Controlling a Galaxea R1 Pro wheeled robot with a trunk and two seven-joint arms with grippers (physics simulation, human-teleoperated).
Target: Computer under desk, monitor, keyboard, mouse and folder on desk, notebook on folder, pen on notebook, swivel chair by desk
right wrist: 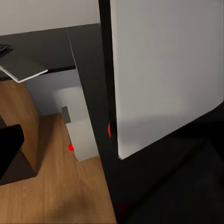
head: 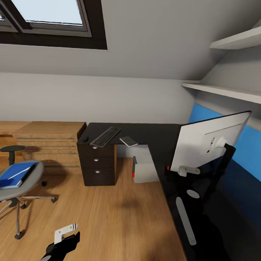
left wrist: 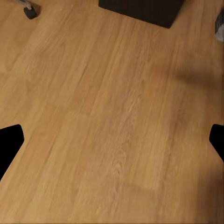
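You are looking at the desk (head: 153, 133), its long black L running along the far wall and turning down your right side, leaving a wide stretch of bare plank floor (head: 115, 217) open between it and the swivel chair (head: 14, 186) at your left. The monitor (head: 207, 143) is standing near the desk's inner edge, its pale back facing you. The computer (head: 145, 171) is sitting under the desk by the corner. The folder (head: 12, 174) is lying flat on the chair seat, long axis running away from you. The keyboard (head: 106, 136) is lying diagonally over the drawer unit, the mouse (head: 85, 138) just beside its near end. The left gripper (left wrist: 112, 140) is hanging wide apart over bare floor, gripping nothing; the right gripper's fingers are too poorly seen to judge.
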